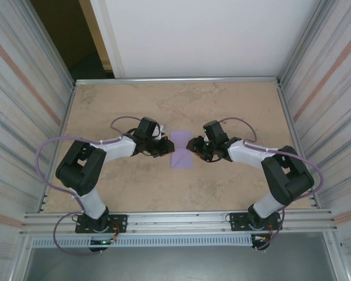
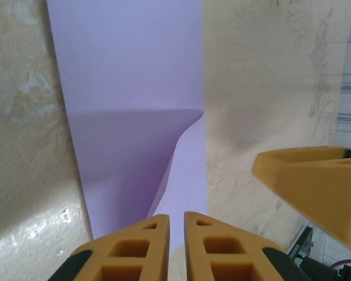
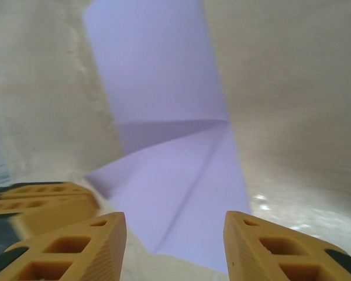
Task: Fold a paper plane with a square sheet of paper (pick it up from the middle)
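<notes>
The square sheet of paper (image 1: 181, 149), lavender and partly folded, lies mid-table between both grippers. In the left wrist view the sheet of paper (image 2: 128, 76) shows a flap lifting along a fold. In the right wrist view the paper (image 3: 164, 76) shows diagonal creases on its near half. My left gripper (image 1: 165, 147) sits at the paper's left edge; in its own view the left gripper (image 2: 176, 216) has only a narrow slit between its fingers, nothing pinched. My right gripper (image 1: 193, 146) is at the right edge. Seen from its wrist, the right gripper (image 3: 175, 219) stands open over the near corner.
The tan table (image 1: 234, 187) is bounded by a metal frame (image 1: 175, 80) and ribbed side walls (image 1: 327, 88). Purple cables (image 1: 47, 146) loop off both arms. The right gripper's finger (image 2: 316, 181) crosses the left wrist view; the left gripper's fingers (image 3: 41, 202) show in the right wrist view.
</notes>
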`<state>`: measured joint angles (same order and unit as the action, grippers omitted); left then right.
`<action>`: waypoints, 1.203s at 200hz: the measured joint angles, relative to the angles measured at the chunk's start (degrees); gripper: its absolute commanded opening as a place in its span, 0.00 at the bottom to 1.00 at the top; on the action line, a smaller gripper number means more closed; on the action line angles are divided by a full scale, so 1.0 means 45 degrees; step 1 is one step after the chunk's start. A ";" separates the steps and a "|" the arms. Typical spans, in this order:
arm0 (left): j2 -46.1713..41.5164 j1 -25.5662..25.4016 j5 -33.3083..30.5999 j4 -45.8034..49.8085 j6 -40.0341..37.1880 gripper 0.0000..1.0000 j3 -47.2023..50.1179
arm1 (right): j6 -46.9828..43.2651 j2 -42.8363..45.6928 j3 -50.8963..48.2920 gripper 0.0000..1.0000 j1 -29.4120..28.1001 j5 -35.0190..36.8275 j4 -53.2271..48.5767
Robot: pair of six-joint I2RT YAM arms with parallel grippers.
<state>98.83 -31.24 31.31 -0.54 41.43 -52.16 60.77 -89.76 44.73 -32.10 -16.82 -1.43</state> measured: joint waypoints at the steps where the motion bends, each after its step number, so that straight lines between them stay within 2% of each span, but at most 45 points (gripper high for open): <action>1: 0.0000 0.0000 0.0000 0.0000 0.0000 0.15 0.0000 | 0.0015 0.0000 -0.0010 0.47 -0.0005 0.0010 -0.0005; 95: 0.1239 0.0015 -0.0335 -0.0228 0.0151 0.15 -0.0359 | 0.0743 -0.0894 -0.0063 0.46 -0.0267 0.0024 0.0189; 131: 0.1758 0.0019 -0.0427 -0.0238 0.0452 0.15 -0.0384 | 0.0835 -0.1253 0.0146 0.40 -0.0296 -0.0063 0.0423; 240: 0.1753 0.0121 -0.0539 -0.0243 0.1200 0.13 -0.0355 | 0.1093 -0.2132 0.0364 0.23 -0.0107 -0.0374 0.1472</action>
<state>106.72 -30.70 28.88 -1.63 46.83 -53.76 65.69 -99.35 46.37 -32.58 -18.50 5.19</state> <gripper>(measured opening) 0.134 0.251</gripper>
